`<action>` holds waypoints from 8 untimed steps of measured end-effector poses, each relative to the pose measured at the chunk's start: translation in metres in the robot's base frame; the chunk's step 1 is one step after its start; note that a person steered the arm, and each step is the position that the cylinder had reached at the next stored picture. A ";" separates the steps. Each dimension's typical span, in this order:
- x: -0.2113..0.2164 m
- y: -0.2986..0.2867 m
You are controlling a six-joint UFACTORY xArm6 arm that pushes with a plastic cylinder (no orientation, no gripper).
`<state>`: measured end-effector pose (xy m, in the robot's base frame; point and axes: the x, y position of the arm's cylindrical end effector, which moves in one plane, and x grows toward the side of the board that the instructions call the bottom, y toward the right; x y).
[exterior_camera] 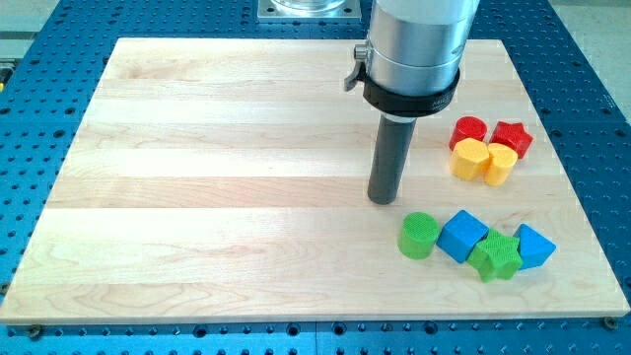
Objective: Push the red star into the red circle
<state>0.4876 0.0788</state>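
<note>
Camera view: my tip (383, 200) sits mid-frame, no pincer fitted, well apart from the red star block (512, 137) touching the red circle block (469, 129) upper right.

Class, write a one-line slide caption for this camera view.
My tip rests left of red circle and red star, which already touch.

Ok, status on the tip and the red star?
My tip down on board, left of the cluster. Red star already touching red circle. Yellow blocks below them.
</note>
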 end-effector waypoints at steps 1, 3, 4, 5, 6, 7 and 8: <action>0.000 0.000; -0.037 -0.007; -0.092 -0.033; -0.167 0.000; -0.194 0.058; -0.193 0.146; -0.193 0.228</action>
<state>0.2947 0.3065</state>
